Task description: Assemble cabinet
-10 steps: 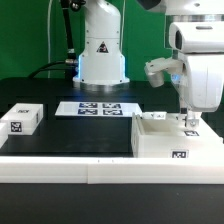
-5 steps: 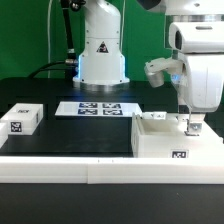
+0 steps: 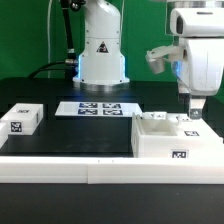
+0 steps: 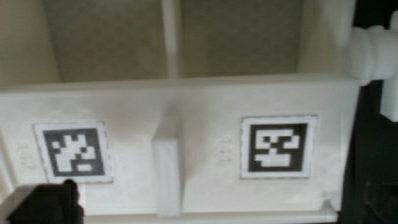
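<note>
Now 1 gripper just above 1 cabinet (wrist view: 2 tags), finger gap unclear.

white box-shaped cabinet – open-topped, upright, tagged front, at table's front edge

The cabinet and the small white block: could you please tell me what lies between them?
Exterior view: only bare black table between block and cabinet; the marker board sits farther back.

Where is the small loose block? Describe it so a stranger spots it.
Start at the white robot base at the back; the flat marker board lies before it. At the exterior view's left of that board sits the small block. Unlike the big cabinet, it stands alone, two tags showing.
</note>
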Motion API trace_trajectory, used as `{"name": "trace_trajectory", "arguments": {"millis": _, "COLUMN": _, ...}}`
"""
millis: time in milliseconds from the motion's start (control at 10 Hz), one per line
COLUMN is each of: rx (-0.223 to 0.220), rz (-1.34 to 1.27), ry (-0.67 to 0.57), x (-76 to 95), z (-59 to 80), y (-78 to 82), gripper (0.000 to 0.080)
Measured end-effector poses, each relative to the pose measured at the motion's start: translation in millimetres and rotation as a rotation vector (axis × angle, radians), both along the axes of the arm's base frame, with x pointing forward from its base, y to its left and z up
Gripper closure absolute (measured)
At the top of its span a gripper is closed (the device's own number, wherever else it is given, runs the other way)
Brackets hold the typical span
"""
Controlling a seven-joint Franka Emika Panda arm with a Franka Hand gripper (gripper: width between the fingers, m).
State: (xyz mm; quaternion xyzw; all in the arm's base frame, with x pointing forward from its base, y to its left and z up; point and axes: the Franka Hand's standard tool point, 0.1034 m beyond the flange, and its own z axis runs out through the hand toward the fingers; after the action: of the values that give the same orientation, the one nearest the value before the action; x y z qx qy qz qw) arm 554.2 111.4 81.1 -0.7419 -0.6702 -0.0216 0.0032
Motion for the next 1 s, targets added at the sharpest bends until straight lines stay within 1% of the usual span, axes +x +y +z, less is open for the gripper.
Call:
{"name": "trace_trajectory", "arguments": {"millis": 100, "rx": -0.005, "rz": 0.001, "ry": 0.002, "x": -8.0, "z": 3.9, "y": -1.1, "gripper": 0.0002}}
{"name": "trace_trajectory", "arguments": {"millis": 300, "rx": -0.004, "rz": -0.002, "ry": 0.006, "x": -7.4, "z": 0.4, "y": -2.0, "gripper": 0.0002}}
{"name": "trace_trajectory", "arguments": {"millis": 500, "rx": -0.004, "rz": -0.002, "ry": 0.007, "x": -7.8, "z": 0.1, "y": -2.2, "gripper": 0.0002}}
{"name": "trace_trajectory", "arguments": {"millis": 600, "rx": -0.003, "rz": -0.011, "ry": 0.006, "x": -11.5, "z": -0.7, "y": -0.9, "gripper": 0.0002}}
{"name": "trace_trajectory", "arguments": {"millis": 800, "rx": -0.001, "rz": -0.007, "ry": 0.003, "x": -38.9, "z": -3.7, "y": 3.1, "gripper": 0.0002}}
{"name": "trace_trajectory", "arguments": {"millis": 1000, "rx": 0.004, "rz": 0.007, "ry": -0.005, "x": -71.5, "z": -9.8, "y": 2.0, "gripper": 0.0002}}
